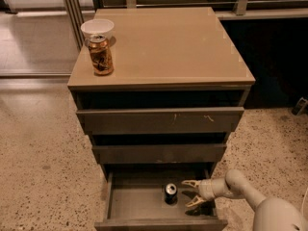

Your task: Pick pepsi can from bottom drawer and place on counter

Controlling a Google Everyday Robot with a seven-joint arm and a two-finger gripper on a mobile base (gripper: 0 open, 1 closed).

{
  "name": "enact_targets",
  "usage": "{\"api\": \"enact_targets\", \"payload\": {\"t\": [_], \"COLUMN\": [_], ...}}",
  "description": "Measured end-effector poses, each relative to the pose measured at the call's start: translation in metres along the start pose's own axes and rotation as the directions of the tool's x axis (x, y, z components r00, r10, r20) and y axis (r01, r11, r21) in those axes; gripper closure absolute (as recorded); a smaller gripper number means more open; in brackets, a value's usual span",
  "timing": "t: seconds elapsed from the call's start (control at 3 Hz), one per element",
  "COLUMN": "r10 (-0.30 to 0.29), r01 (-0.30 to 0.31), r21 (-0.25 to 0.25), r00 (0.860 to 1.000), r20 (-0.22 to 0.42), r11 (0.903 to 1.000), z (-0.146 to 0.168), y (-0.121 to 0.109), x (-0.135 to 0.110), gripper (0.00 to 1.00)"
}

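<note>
The pepsi can (170, 193), small and dark with a silver top, stands upright inside the open bottom drawer (137, 207), near the middle of its grey floor. My gripper (188, 192) reaches into the drawer from the right, just to the right of the can. Its fingers are open, one above and one below, pointing at the can and not touching it. The tan counter (166, 44) is the cabinet's top.
A brown-and-gold patterned can (100, 55) stands at the counter's left front, with a white bowl (97, 29) right behind it. Two shallower drawers (159, 121) sit slightly pulled out above the bottom one. Speckled floor surrounds the cabinet.
</note>
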State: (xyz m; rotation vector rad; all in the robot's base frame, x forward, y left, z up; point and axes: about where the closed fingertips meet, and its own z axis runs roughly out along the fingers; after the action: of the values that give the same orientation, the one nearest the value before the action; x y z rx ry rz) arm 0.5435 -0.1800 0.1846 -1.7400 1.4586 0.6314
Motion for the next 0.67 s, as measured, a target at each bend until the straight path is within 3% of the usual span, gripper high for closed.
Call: {"api": "enact_targets", "payload": {"t": [0.67], "r10": [-0.01], "r01": [0.011], "r21": [-0.021], "r00": [0.998], "r20": [0.055], "r11": [0.9997], "z": [0.024], "y": [-0.017], "x": [-0.003], "gripper": [0.34]}}
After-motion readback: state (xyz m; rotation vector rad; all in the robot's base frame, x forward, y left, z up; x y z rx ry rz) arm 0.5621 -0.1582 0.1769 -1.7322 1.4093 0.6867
